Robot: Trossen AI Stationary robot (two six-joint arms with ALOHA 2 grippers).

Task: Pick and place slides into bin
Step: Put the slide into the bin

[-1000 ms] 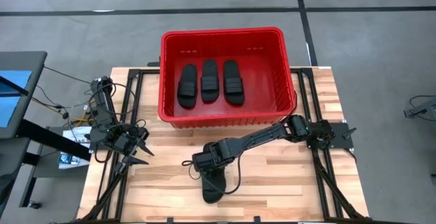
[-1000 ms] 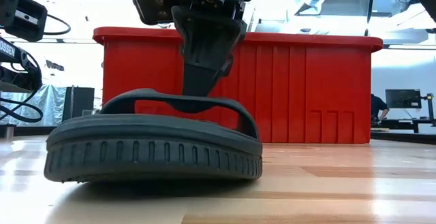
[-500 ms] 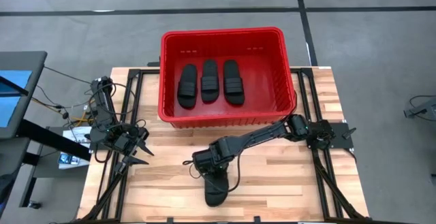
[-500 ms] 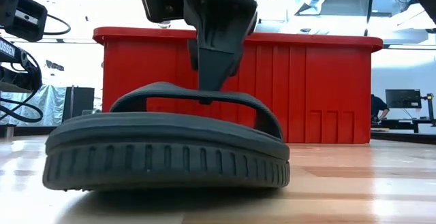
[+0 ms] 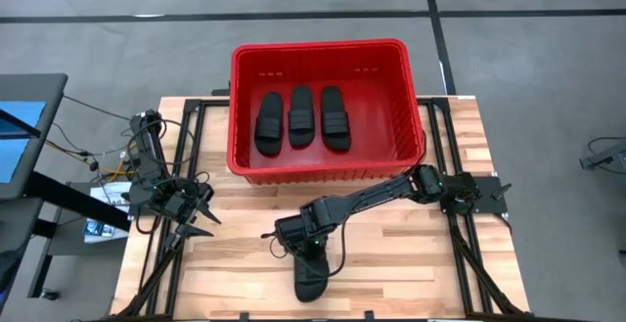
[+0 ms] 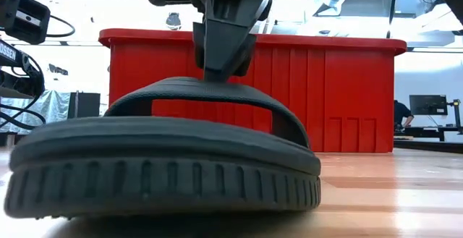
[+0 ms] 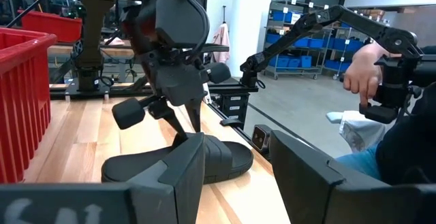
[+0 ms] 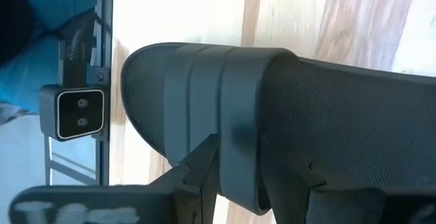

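- At nine o'clock on the desk, the left gripper waits over the desk's frame, its fingers standing apart and holding nothing.
- The bin sits at twelve o'clock on the desk, hanging over the far edge; three slides lie side by side on its floor, toward its nine o'clock half, with the three o'clock part of the floor bare red.
- A fourth slide lies on the desk at six o'clock, outside the bin, sole down; counted together, four slides are in sight.
- The right gripper comes down on that fourth slide from above, its fingers still part open at the wide strap; the gripper's body hides the strap and the slide's far end in the high view.
- In the low view the near slide fills the foreground and blocks the lower part of the bin's wall; the three slides inside cannot be seen there.
- At three o'clock in the left wrist view, a person's hand shows beyond the desk, the rest of the person cut off.
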